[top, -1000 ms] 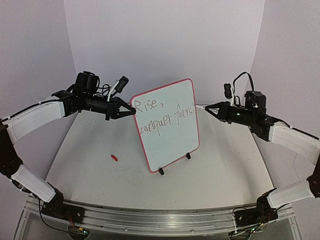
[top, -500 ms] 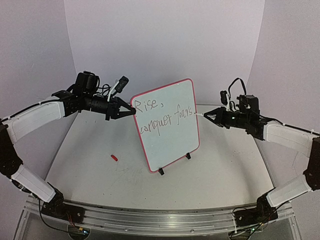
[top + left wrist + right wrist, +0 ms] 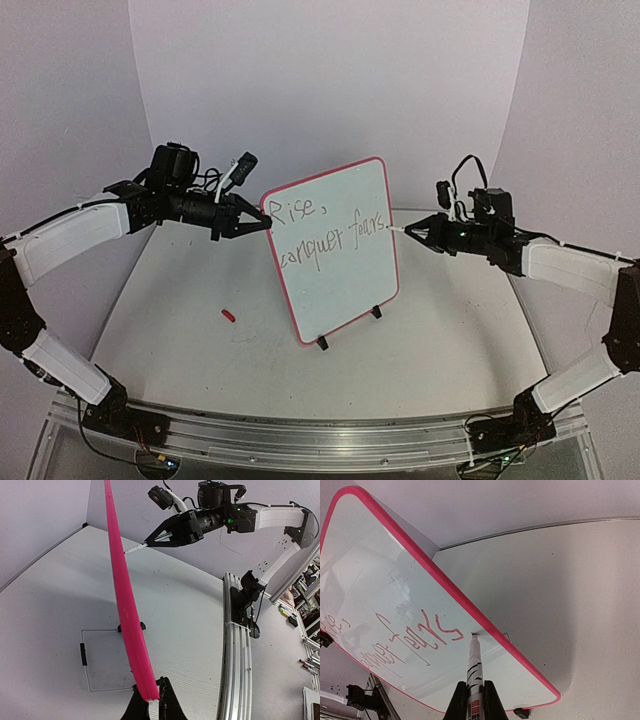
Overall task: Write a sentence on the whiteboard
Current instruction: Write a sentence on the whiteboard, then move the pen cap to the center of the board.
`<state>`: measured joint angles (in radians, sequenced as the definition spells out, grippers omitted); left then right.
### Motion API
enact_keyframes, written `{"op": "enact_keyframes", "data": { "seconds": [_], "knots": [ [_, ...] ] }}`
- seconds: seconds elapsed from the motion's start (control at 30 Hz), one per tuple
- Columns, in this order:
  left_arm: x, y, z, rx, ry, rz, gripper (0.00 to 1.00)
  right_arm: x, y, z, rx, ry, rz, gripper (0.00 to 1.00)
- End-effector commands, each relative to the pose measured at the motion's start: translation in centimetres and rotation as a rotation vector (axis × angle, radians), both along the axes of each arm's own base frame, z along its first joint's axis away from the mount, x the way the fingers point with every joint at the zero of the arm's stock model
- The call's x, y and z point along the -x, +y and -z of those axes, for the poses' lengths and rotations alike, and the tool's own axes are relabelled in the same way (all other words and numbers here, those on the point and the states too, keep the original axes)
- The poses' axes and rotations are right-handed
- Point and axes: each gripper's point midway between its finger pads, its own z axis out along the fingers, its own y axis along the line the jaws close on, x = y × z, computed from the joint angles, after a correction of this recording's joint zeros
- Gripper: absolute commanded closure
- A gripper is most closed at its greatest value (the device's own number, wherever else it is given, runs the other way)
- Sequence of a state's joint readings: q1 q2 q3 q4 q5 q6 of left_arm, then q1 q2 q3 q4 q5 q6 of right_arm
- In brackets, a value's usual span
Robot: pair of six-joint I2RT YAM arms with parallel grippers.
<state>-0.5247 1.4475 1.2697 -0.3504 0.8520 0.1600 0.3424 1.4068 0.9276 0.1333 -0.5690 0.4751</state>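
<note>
Plain pale backdrop walls [image 3: 330,80] enclosed a light bench [image 3: 450,330]. On it the whiteboard [image 3: 345,285] stood on its small black feet, near the middle. You had the left end effector [image 3: 262,222] clamped on the board's left rim, steadying it. The right end effector [image 3: 408,229] was closed around a marker [image 3: 473,667]. The marker's long axis ran from that end effector leftward toward the board face, and its tip touched the surface just inside the right rim. The tip sat at the end of the second line of the sentence [image 3: 330,232], "Rise, conquer fears". Only the right arm was placed to write. Judged from this, only a closing stop or a lift-off remained. A red cap [image 3: 229,315] lay on the bench, well apart, left of the board.
</note>
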Motion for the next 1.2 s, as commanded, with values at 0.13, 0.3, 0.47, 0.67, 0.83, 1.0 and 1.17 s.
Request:
{"op": "enact_keyframes", "data": {
  "seconds": [0.13, 0.3, 0.47, 0.67, 0.83, 1.0, 1.17],
  "knots": [
    [2.7, -0.2, 5.9, -0.141, 0.174, 0.064, 1.0, -0.9, 0.1, -1.9, -0.005, -0.059, 0.006, 1.0],
    [2.7, -0.2, 5.9, -0.142, 0.175, 0.062, 1.0, -0.5, 0.1, -2.7, -0.015, -0.072, -0.004, 1.0],
    [2.6, -0.2, 5.7, -0.142, 0.167, 0.05, 0.95, 0.9, -0.7, -4.2, -0.018, -0.123, 0.012, 1.0],
    [2.4, 0.1, 5.3, -0.141, 0.144, 0.023, 0.74, 2.1, -2.0, -6.2, -0.014, -0.196, 0.053, 1.0],
    [2.3, 0.5, 5.0, -0.144, 0.126, -0.007, 0.58, 2.6, -2.4, -7.2, -0.016, -0.228, 0.067, 1.0],
    [2.0, 0.8, 5.1, -0.152, 0.125, -0.042, 0.43, 3.0, -2.7, -7.9, -0.019, -0.247, 0.075, 1.0],
    [1.8, 1.5, 4.6, -0.152, 0.11, -0.102, 0.31, 3.6, -2.9, -8.7, -0.019, -0.272, 0.077, 1.0]
  ]
}}
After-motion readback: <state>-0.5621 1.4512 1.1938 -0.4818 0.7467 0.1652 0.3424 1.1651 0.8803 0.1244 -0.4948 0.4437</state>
